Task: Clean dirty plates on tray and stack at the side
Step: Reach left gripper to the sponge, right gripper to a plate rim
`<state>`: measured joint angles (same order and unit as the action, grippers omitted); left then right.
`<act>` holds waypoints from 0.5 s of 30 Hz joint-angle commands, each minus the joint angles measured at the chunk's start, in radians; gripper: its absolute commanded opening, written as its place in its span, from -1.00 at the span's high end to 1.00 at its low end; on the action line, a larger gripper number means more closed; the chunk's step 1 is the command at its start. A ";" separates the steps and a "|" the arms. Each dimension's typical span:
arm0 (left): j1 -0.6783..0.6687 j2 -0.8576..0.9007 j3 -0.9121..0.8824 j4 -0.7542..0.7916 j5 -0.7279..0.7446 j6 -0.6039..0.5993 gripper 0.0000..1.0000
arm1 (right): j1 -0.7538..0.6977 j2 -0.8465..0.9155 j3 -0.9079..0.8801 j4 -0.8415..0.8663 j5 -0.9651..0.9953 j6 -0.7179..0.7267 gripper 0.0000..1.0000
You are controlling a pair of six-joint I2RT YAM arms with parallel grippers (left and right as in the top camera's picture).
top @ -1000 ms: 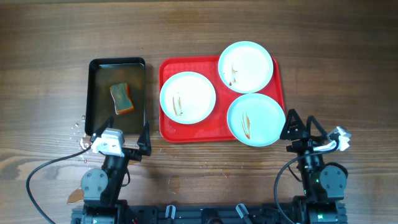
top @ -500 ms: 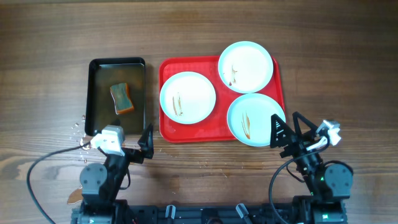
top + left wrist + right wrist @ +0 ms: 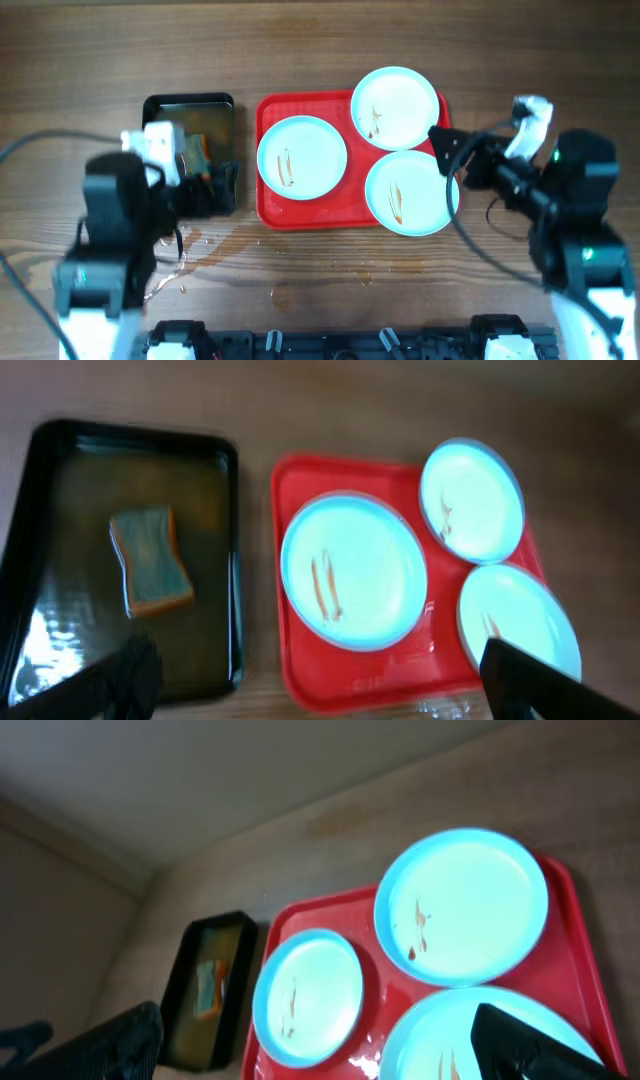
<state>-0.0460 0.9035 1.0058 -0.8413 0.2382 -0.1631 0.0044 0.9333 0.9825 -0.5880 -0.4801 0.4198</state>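
Observation:
Three pale blue-white plates lie on the red tray (image 3: 268,208): one at the left (image 3: 302,155), one at the back right (image 3: 395,107), one at the front right (image 3: 405,195). Each has brown smears. My left gripper (image 3: 195,188) is open and empty above the front of the black tray (image 3: 190,100). My right gripper (image 3: 447,162) is open and empty above the right edge of the front right plate. The left wrist view shows the left plate (image 3: 353,570) and the tray (image 3: 290,650) between my open fingers (image 3: 325,685). The right wrist view shows the plates (image 3: 308,995) (image 3: 462,905) beyond my open fingers (image 3: 315,1045).
An orange and green sponge (image 3: 150,560) lies in shallow water in the black tray (image 3: 232,560), left of the red tray. Water is spilled on the wooden table (image 3: 210,250) in front of the trays.
Both arms have lifted from the table's front edge and moved forward. The left gripper now hangs over the black tray, the right over the front right plate.

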 commanded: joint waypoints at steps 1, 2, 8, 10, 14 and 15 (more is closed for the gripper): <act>0.005 0.214 0.205 -0.166 0.015 0.002 -1.00 | 0.006 0.134 0.159 -0.144 -0.020 -0.060 -1.00; 0.005 0.264 0.248 -0.219 0.014 0.002 -1.00 | 0.013 0.180 0.206 -0.200 -0.020 -0.101 -0.99; 0.005 0.446 0.317 -0.315 0.016 0.001 -1.00 | 0.142 0.457 0.430 -0.432 -0.006 -0.266 -0.99; 0.005 0.485 0.316 -0.315 0.018 -0.003 -1.00 | 0.193 0.557 0.470 -0.467 0.000 -0.266 -1.00; 0.005 0.510 0.317 -0.311 0.042 -0.002 -1.00 | 0.248 0.701 0.477 -0.340 -0.051 -0.222 -0.99; 0.005 0.510 0.317 -0.306 0.042 -0.002 -1.00 | 0.250 0.725 0.477 -0.304 -0.116 -0.174 -1.00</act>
<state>-0.0460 1.4105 1.3029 -1.1561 0.2481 -0.1631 0.2401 1.5894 1.4395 -0.9741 -0.4950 0.1890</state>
